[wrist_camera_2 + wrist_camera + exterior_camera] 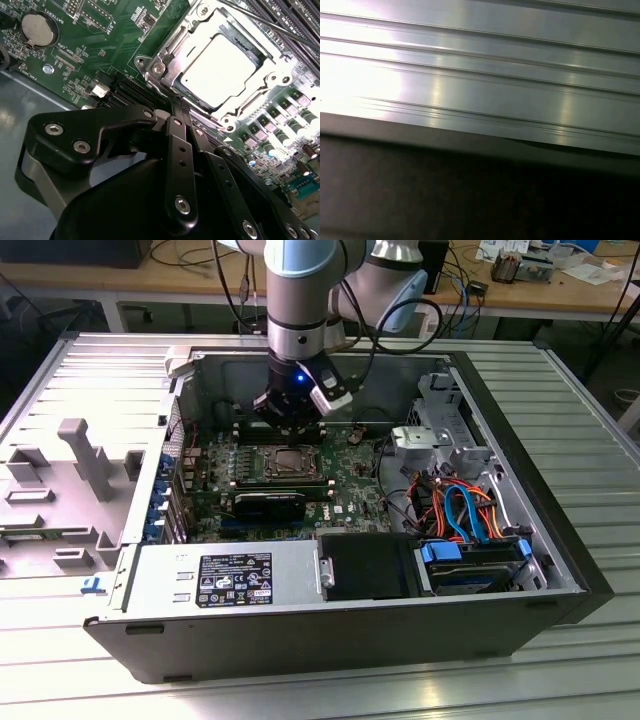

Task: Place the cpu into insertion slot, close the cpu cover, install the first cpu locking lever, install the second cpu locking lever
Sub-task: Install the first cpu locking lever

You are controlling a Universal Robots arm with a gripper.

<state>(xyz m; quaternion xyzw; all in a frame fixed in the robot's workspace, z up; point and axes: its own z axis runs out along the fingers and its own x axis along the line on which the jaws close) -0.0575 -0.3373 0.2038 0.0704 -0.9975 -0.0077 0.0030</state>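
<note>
Ribbed aluminium worktable point(560, 400), silver, grooved along its length; wooden benches with cables and clutter stand behind it; in the first wrist view, the same grooved metal point(480, 75) above a dark edge.

Open desktop computer case point(560, 580), grey steel, lying on its side on the worktable, interior exposed.

Detached grey side panel with moulded plastic ducting point(70, 480), resting on the table at the exterior view's left of the case.

Power supply, silver box with a black label point(225, 580), along the near wall of the case; black fan shroud point(368, 565) just beside it; blue drive caddy with orange and blue cables point(470, 540) toward the exterior view's right.

Green motherboard point(345, 500), flat on the case floor; round silver coin cell point(37, 27) on it in the second wrist view.

Robot arm, grey and pale blue point(300, 290), reaching down into the case from above.

Black gripper point(176, 102), fingers drawn together with nothing between them, tips at the edge of the socket frame.

Insertion slot, square socket with silvery rim point(220, 65), set in the motherboard, directly beneath the gripper in the exterior view point(290, 462).

Cpu cover, thin silvery frame plate point(270, 82), lying down flat over the socket.

Cpu, flat square chip with pale metal face point(216, 67), seated in the slot, showing through the cover's cut-out.
</note>
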